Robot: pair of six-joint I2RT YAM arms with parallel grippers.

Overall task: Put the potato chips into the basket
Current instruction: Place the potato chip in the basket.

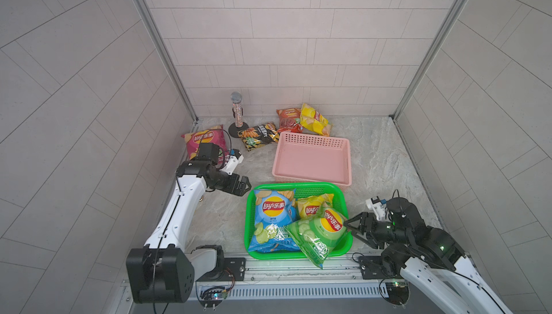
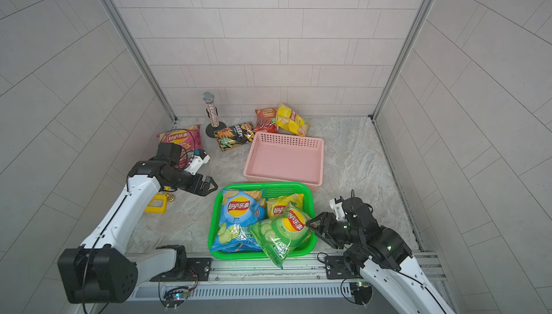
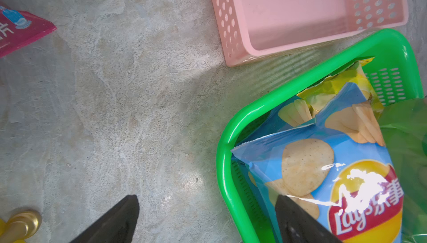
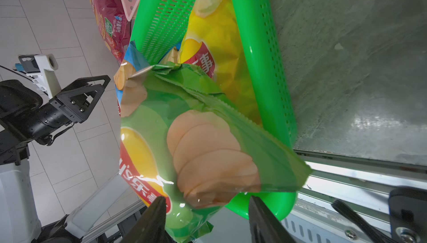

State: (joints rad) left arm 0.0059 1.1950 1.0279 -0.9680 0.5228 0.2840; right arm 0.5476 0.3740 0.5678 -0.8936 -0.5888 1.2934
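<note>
Overhanging the green plastic basket (image 1: 298, 184), a glossy green chip bag (image 1: 316, 235) sits between the parted fingers of the right hand (image 1: 349, 228). Left hand (image 1: 245, 189) is spread wide.

The marbled grey tabletop (image 1: 382, 160) carries a green basket (image 1: 298, 184) at its front edge, with a pink basket (image 1: 310, 160) just behind it. Toward the back lie a magenta bag (image 1: 201, 139), a black bag (image 1: 258, 136), a red bag (image 1: 288, 118) and a yellow bag (image 1: 315, 120). A microphone (image 1: 237, 112) stands upright beside the black one.
</note>
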